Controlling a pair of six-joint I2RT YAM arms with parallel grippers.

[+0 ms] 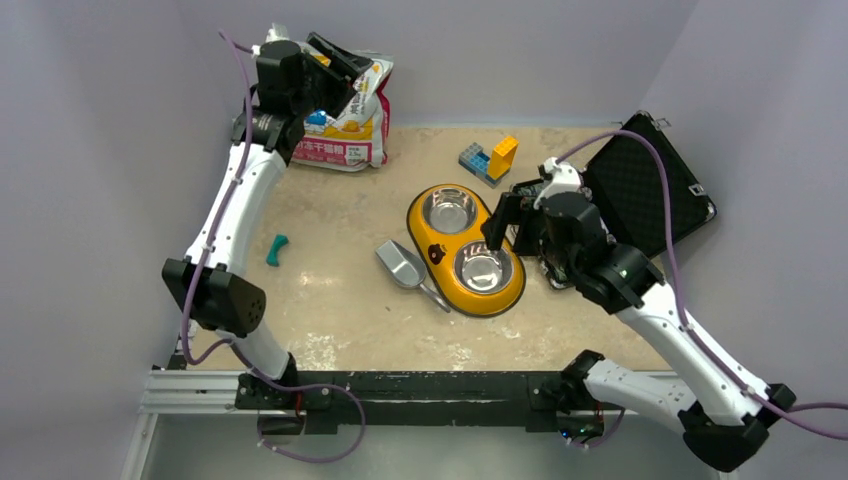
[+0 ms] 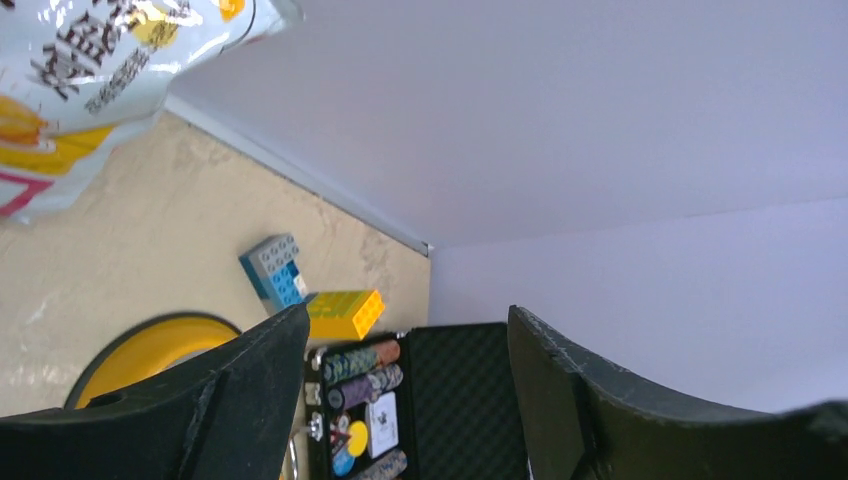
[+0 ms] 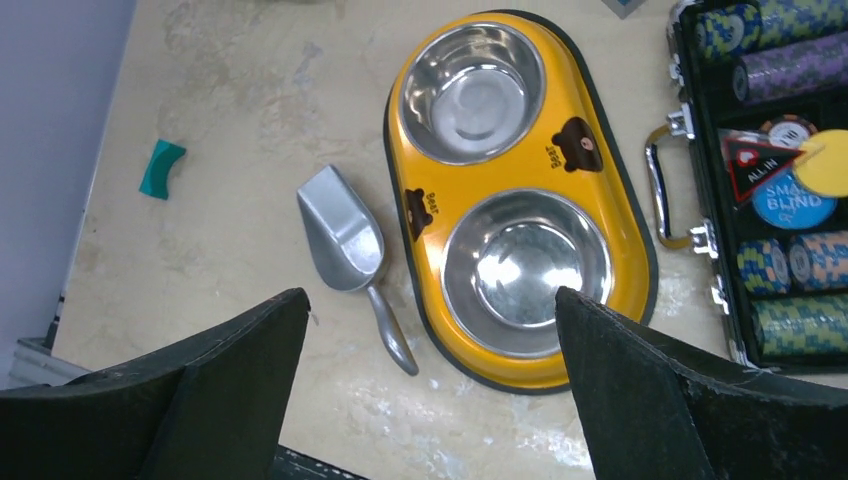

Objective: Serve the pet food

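Note:
No pet food pellets show; only the glossy bag (image 1: 352, 125) printed in white, orange and pink leans on the back wall at far left, its lower corner also in the left wrist view (image 2: 80, 90). My left gripper (image 1: 340, 60) hovers at the bag's top, open (image 2: 408, 315), with nothing between its fingers. A yellow double feeder (image 1: 420, 228) holds two empty steel bowls (image 3: 528, 268). A grey metal scoop (image 1: 400, 265) lies empty just left of it. My right gripper (image 1: 510, 222) hangs above the feeder's right side, open (image 3: 430, 300) and holding nothing.
An open black case (image 1: 645, 190) with striped poker chips (image 3: 790, 270) lies right of the feeder. Blue, grey and orange toy bricks (image 1: 490, 158) sit behind the feeder. A small teal piece (image 1: 277, 249) lies at the left. Grey walls enclose three sides.

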